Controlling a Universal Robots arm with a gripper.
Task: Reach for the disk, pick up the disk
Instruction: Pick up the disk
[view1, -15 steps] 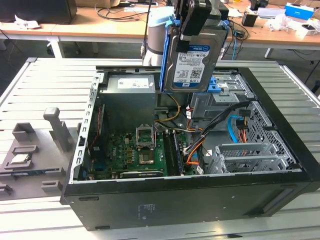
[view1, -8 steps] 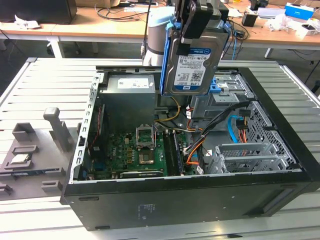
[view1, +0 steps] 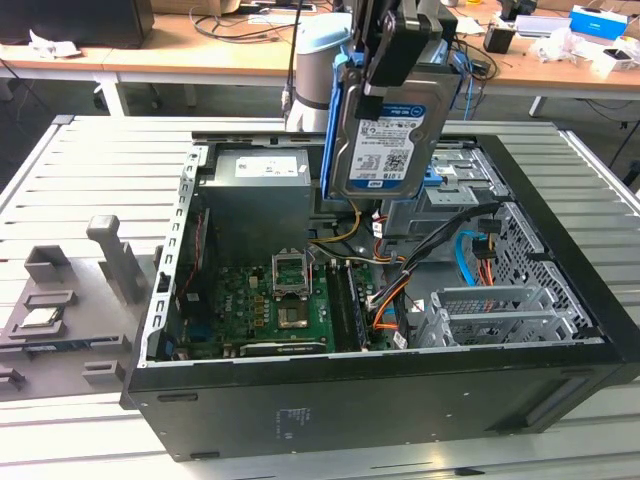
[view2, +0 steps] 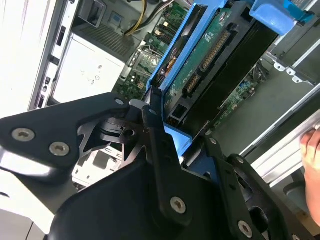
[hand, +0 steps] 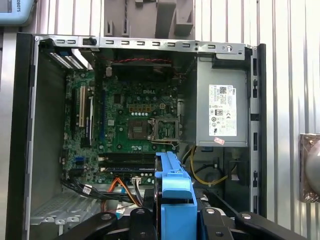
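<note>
The disk (view1: 382, 140), a silver hard drive with a white-and-blue label in a blue rail frame, hangs upright above the open computer case (view1: 380, 400). My gripper (view1: 378, 82) is shut on its top edge, just above the label. In the second wrist view the disk's green circuit board side (view2: 210, 65) and blue rail run away from the black fingers (view2: 156, 131) clamped on either side. In the first wrist view the blue rail (hand: 175, 192) sits between the black gripper links, over the motherboard (hand: 135, 120).
Inside the case lie the power supply (view1: 255, 200), orange and black cables (view1: 400, 290) and a metal drive cage (view1: 490, 310). Grey fixtures holding a small processor chip (view1: 40, 318) stand on the slatted table at the exterior view's left. A person's hand (view2: 312, 150) is near the case edge.
</note>
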